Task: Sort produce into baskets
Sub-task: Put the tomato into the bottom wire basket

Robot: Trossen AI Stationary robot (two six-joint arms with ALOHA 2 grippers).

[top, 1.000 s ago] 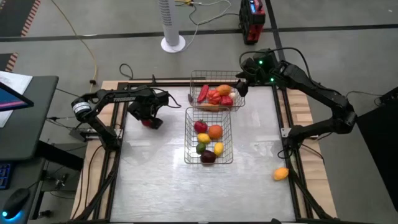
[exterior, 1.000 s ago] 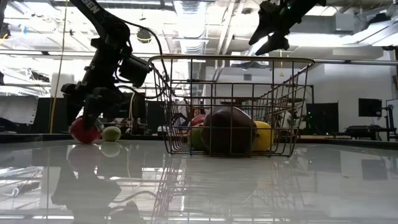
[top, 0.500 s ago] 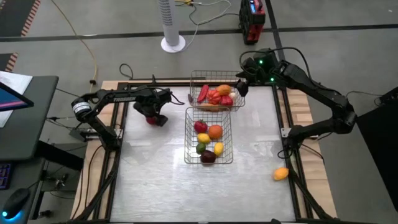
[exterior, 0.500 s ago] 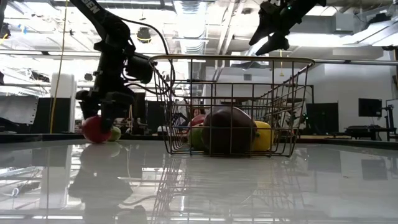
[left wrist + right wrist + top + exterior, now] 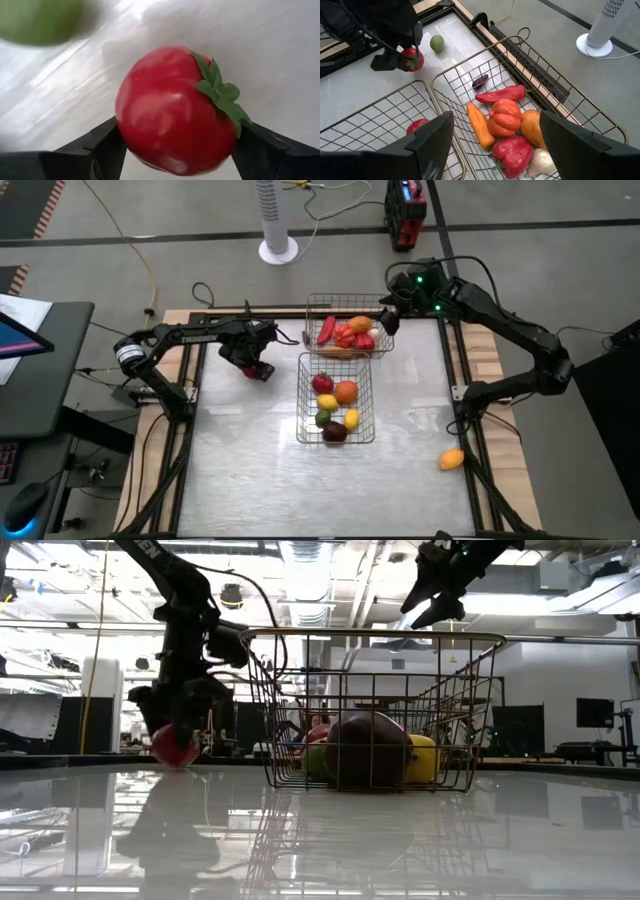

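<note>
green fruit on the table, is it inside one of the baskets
No, in the right wrist view the green fruit lies on the bare table, outside both baskets, beyond the left gripper and its tomato.

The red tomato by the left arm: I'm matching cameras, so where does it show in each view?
High view: red tomato under the left gripper, left of the baskets.
Low view: at left, between the fingers.
Left wrist view: centre.
Right wrist view: far off.
Shared landmark: the nearer wire basket.

A glossy red tomato (image 5: 175,112) with a green leafy top, beside silver grid-patterned baskets (image 5: 336,430).
</note>
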